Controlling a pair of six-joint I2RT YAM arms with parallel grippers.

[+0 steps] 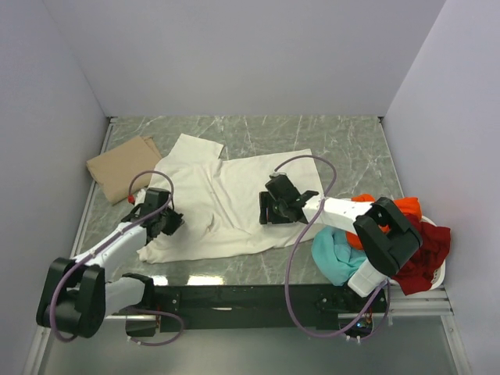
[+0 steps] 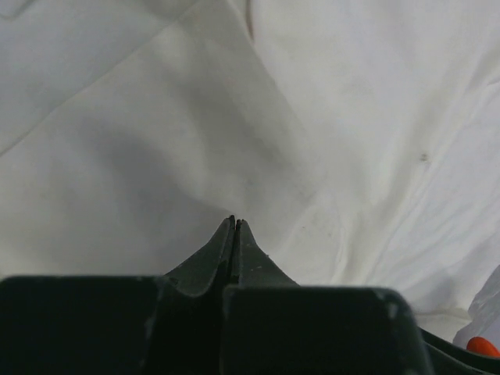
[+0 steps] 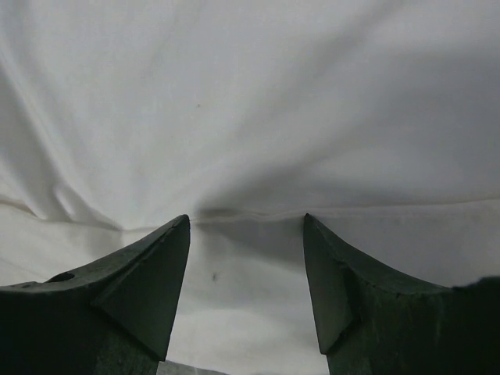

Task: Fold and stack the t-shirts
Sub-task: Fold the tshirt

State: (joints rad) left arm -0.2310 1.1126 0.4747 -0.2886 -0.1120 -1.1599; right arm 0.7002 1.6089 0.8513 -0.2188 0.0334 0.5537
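A large cream-white t-shirt (image 1: 226,203) lies spread on the marble table, rumpled at its left side. My left gripper (image 1: 172,222) is over the shirt's left part; in the left wrist view it (image 2: 234,221) is shut, tips just above the cloth (image 2: 328,117), and no cloth shows between them. My right gripper (image 1: 266,209) is on the shirt's right middle; in the right wrist view it (image 3: 246,219) is open, with its fingertips (image 3: 181,228) down on the cloth (image 3: 250,94) at a hem line. A folded tan t-shirt (image 1: 121,168) lies at the back left.
A white basket (image 1: 439,273) at the near right holds teal (image 1: 336,258), orange (image 1: 406,209) and dark red (image 1: 430,250) shirts that spill over its rim. Grey walls close in the table (image 1: 344,141). A small orange connector is on my left gripper's cable.
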